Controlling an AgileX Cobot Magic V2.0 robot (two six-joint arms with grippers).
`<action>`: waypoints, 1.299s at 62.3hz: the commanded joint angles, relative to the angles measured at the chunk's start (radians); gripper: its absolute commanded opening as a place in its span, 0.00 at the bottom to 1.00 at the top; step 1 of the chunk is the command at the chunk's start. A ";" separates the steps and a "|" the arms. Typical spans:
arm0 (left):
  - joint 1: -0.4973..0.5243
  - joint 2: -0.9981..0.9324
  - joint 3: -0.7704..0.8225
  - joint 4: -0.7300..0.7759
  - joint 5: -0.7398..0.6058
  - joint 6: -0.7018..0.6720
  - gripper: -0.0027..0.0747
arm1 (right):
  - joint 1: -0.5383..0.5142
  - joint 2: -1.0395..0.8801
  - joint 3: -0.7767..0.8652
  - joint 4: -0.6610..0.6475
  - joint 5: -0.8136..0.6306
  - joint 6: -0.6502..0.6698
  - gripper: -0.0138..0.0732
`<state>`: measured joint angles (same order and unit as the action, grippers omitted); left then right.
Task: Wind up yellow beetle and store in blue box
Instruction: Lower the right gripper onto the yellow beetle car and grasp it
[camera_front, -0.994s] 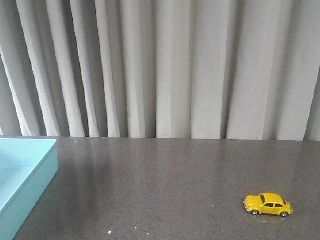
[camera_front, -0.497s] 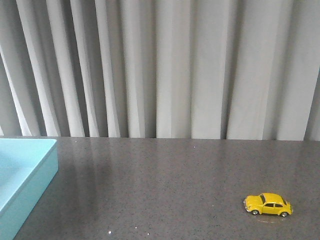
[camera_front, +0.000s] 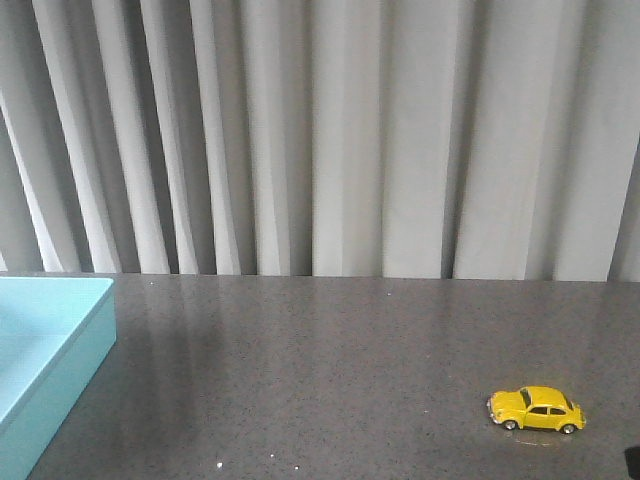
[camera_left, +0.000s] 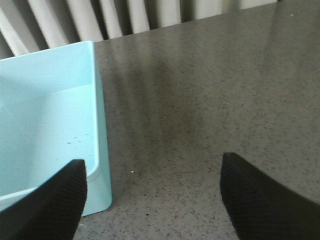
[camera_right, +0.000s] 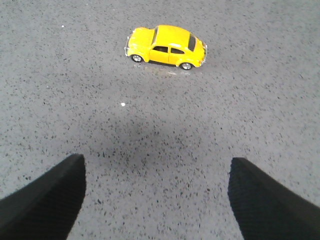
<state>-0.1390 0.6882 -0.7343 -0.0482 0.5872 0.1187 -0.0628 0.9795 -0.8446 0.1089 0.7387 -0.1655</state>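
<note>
The yellow beetle stands on its wheels on the dark speckled table at the front right. It also shows in the right wrist view, side-on, beyond my right gripper, which is open and empty with bare table between its fingers. A dark bit of the right arm shows at the bottom right corner of the front view. The blue box sits at the left edge of the table. In the left wrist view its near corner lies by one finger of my left gripper, which is open and empty.
Grey pleated curtains hang behind the table's far edge. The dark speckled tabletop stretches between the box and the beetle.
A dark bit of the right arm has come into the bottom right corner of the front view. The beetle and the box have not moved.
</note>
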 joint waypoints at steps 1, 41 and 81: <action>-0.069 0.032 -0.035 -0.009 -0.084 0.008 0.73 | 0.001 0.062 -0.098 0.031 -0.023 -0.027 0.81; -0.133 0.042 -0.035 -0.010 -0.120 0.008 0.73 | 0.002 0.612 -0.568 0.042 0.119 -0.033 0.81; -0.133 0.042 -0.035 -0.010 -0.120 0.008 0.73 | -0.001 0.973 -0.882 0.023 0.247 0.078 0.81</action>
<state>-0.2653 0.7311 -0.7343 -0.0482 0.5428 0.1271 -0.0628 1.9792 -1.6735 0.1322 1.0074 -0.0936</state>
